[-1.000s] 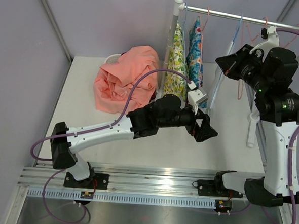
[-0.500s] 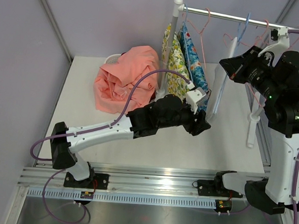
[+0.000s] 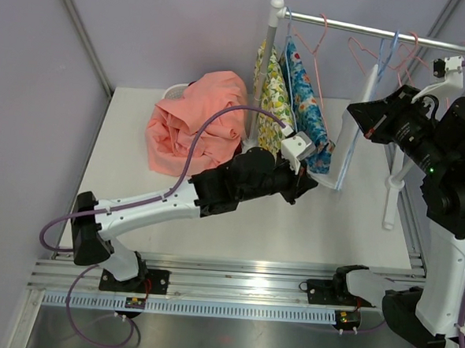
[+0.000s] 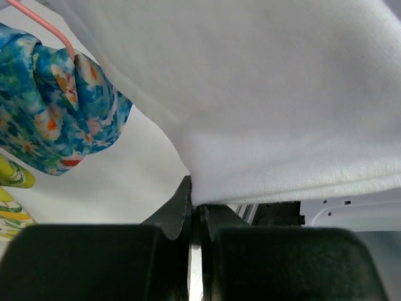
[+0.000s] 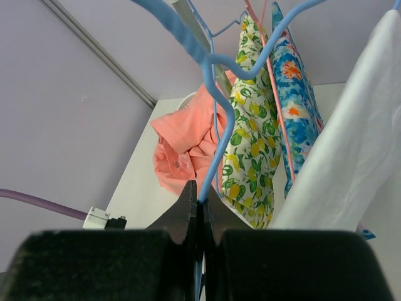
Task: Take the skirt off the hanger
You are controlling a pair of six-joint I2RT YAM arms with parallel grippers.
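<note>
Table [image 3: 123,151]: carries a heap of pink cloth [image 3: 196,120].
Skirt [image 4: 263,94]: white, hanging just right of the flowered garments [image 3: 289,91].
Hanger [image 5: 213,113]: blue wire, up by the rail [image 3: 344,25].
My left tool [image 4: 192,199]: pressed together on the skirt's lower edge.
My right tool [image 5: 200,195]: pinching the hanger's wire.

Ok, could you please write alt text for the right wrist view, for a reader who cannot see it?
The right tool is shut on the wire of a blue hanger. Behind it hang a lemon-print garment, a blue floral garment and a white garment; a coral cloth heap lies on the table.
</note>
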